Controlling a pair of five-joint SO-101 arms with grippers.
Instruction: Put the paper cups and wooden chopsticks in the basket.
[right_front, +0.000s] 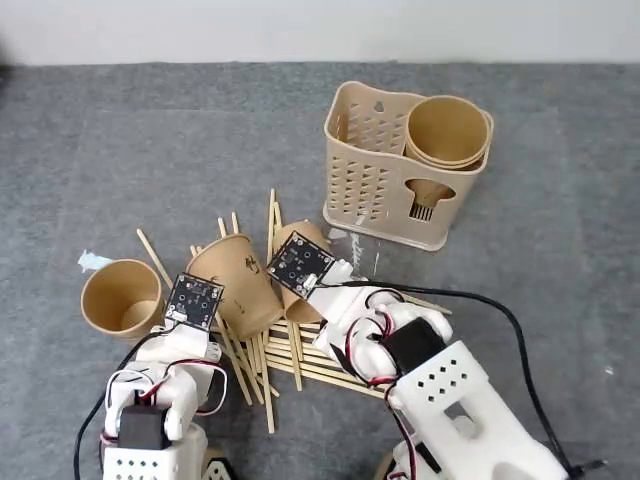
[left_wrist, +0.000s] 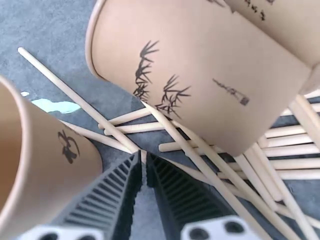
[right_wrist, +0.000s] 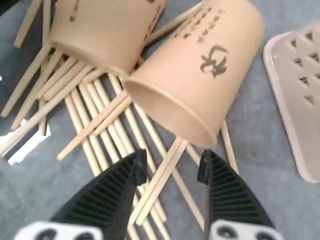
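Observation:
The beige slotted basket stands at the back right with paper cups stacked in one compartment. Three more cups are on the mat: one upright at the left and two lying on their sides over a scatter of wooden chopsticks. My left gripper is shut, low between the upright cup and a lying cup, with its tips at a chopstick. My right gripper is open just before the mouth of the other lying cup, with chopsticks under the gap.
Grey mat covers the table. A small pale blue scrap lies by the left cup. The basket's base edge is close beside the right gripper's cup. A black cable trails from the right arm.

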